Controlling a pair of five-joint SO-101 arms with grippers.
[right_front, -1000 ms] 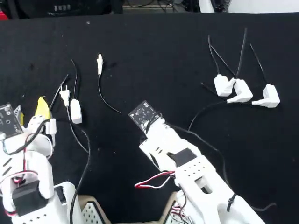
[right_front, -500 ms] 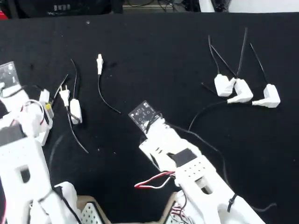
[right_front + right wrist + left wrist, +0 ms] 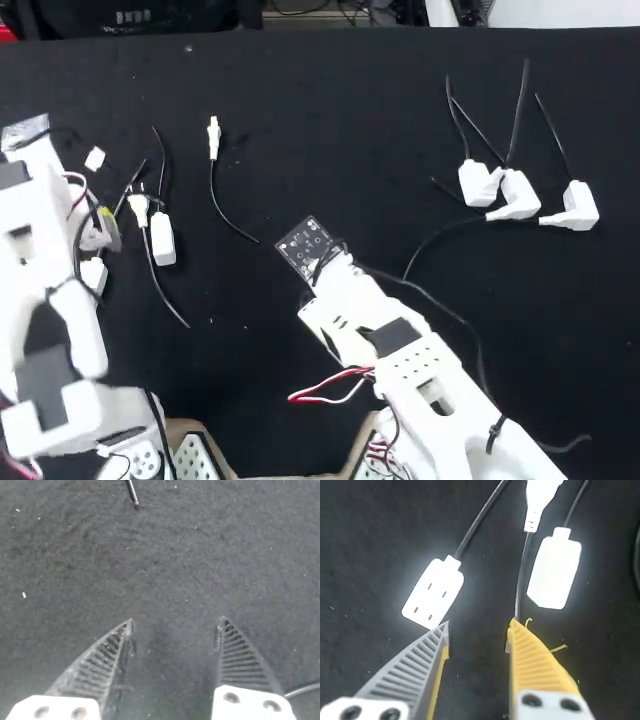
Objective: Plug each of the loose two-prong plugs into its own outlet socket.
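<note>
Overhead view down onto table (image 3: 350, 80), wrist views close above it

Lab or workshop: black-clothed table (image 3: 340, 80), dark equipment (image 3: 130, 15) behind

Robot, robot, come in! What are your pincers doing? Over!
Left pincer open, at an outlet socket's edge. Right pincer open over bare cloth. Plug loose, prongs showing. Cord runs beside the left pincer.
</note>
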